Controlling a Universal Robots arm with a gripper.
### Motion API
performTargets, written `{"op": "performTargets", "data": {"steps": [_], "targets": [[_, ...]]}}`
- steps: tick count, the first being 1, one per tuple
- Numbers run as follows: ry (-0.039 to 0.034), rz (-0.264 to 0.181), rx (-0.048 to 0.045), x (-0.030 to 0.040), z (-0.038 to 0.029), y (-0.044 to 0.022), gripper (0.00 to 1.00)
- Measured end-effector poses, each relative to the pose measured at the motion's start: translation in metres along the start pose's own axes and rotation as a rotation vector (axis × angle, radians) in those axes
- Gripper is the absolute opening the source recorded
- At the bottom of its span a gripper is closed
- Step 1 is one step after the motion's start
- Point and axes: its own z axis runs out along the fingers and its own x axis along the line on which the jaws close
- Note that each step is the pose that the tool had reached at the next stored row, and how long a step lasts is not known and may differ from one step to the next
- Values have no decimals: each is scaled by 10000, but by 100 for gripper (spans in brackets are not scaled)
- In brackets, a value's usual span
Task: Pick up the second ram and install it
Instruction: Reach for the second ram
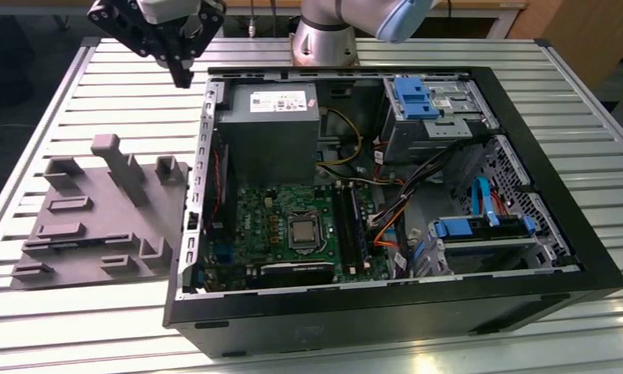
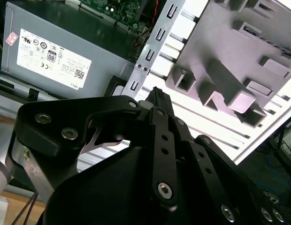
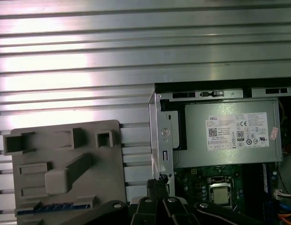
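The second ram [image 3: 54, 206], a slim dark blue strip, lies in a long slot of the grey moulded tray [image 3: 108, 187], on the side nearer the motherboard end of the case. My gripper [image 1: 184, 78] hangs high above the slatted table, between the tray [image 1: 93, 222] and the back corner of the open computer case [image 1: 395, 312]. Its black fingers [image 2: 157, 93] meet at a point with nothing between them. In the first wrist view the gripper [image 3: 157, 185] sits over the case's metal edge. Black memory slots [image 1: 350, 230] run beside the processor socket [image 1: 303, 230].
The grey power supply [image 1: 268, 128] fills the case's back corner nearest my gripper. Blue drive brackets [image 1: 413, 97] and orange and blue cables [image 1: 389, 234] crowd the exterior view's right half of the case. The arm's base [image 1: 327, 35] stands behind the case.
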Motion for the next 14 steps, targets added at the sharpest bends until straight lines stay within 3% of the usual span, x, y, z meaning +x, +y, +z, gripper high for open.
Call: {"op": "performTargets", "data": {"steps": [14], "targets": [[0,0,0,105,-3,-8,11]]}}
